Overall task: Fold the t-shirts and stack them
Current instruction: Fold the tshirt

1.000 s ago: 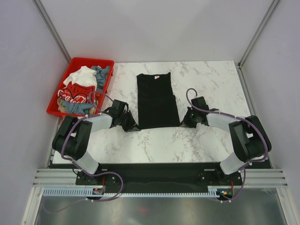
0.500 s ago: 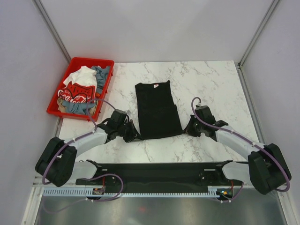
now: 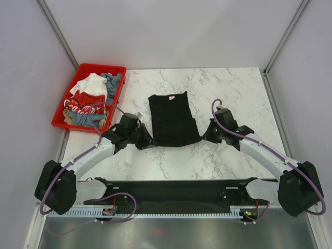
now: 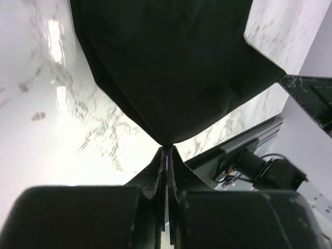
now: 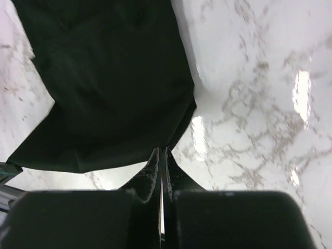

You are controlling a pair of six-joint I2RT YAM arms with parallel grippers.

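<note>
Marble table (image 3: 233,88): left gripper (image 3: 146,141), right gripper (image 3: 206,136) pinch black t-shirt's (image 3: 171,119) near corners.

I work at a white marble table (image 3: 233,88); 3 plain grey walls (image 3: 171,31) enclose it, a slotted rail (image 3: 181,213) fronts it.

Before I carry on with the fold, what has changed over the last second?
The black t-shirt has slid toward the robot; its collar end lies nearer than before. Both arms' elbows swung back and outward. The left gripper and right gripper stayed shut on its near corners. The red bin and the shirts in it have not moved.
</note>
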